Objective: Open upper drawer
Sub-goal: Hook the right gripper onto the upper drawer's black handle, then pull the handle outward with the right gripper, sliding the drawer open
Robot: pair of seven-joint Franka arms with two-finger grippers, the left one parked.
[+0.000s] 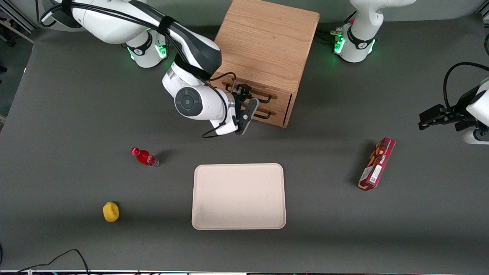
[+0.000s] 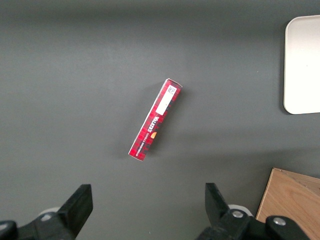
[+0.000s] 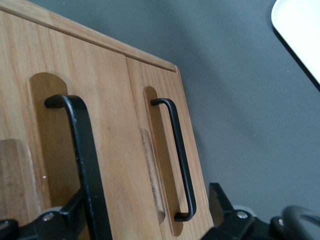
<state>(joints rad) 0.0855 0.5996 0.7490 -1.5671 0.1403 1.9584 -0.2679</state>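
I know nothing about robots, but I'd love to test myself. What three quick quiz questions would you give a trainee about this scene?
1. True or false: the upper drawer is pulled out of the cabinet.
2. Which of these lies nearest the front camera? A) the red bottle B) the yellow object C) the red box
3. Fill in: the gripper is open in front of the cabinet, its fingers either side of the upper drawer's black ____.

Key:
1. False; its front sits flush with the drawer below.
2. B.
3. handle.
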